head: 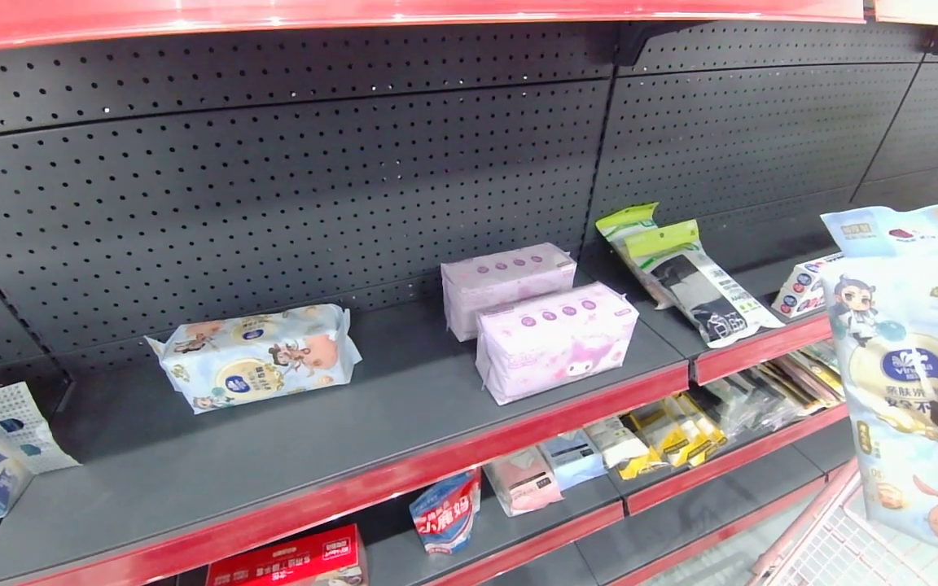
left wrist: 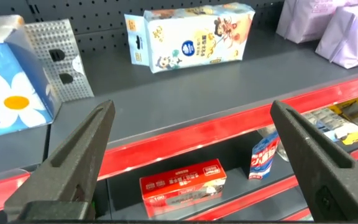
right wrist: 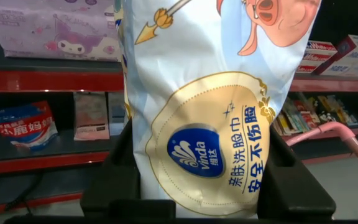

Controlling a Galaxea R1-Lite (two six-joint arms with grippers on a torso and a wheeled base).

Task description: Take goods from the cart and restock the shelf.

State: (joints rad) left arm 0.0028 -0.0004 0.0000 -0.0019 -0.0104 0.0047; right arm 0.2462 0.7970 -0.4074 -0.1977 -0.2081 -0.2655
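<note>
**Helper:** Where is the pack [head: 917,382] now?

**Me:** In my right tool [right wrist: 207,177], at the far right of the scene. It hangs upright over the pink rim of the cart [head: 811,537]. The jaws are closed on it, one finger on each side, and the soft bag bulges a little between them.

**Helper:** And where does it go?

**Me:** I judge beside the twin pack [head: 253,354], which lies on its long side on the shelf [head: 404,407], left of middle. There is bare shelf between the twin and the pink packs [head: 554,338], and more on the near side of the twin.

**Helper:** What makes it a clean placement?

**Me:**
- **Lift:** Bring it left high enough that the bottom edge clears the red front lip.
- **Grip:** It is a soft bag, so I'd hold it firmly but without crushing it.
- **Set-down:** Tip it onto its long side like the twin, with the print facing out, and let go only once it rests flat.
- **Clearance:** The near pink pack sits close to the lip, and a nudge could push it off, so I'd give it room.

**Helper:** And your other arm?

**Me:** My left tool [left wrist: 191,112] is wide open and holds nothing. It sits low, in front of the shelf's left end. I'd hold it out of the pack's path.
</note>
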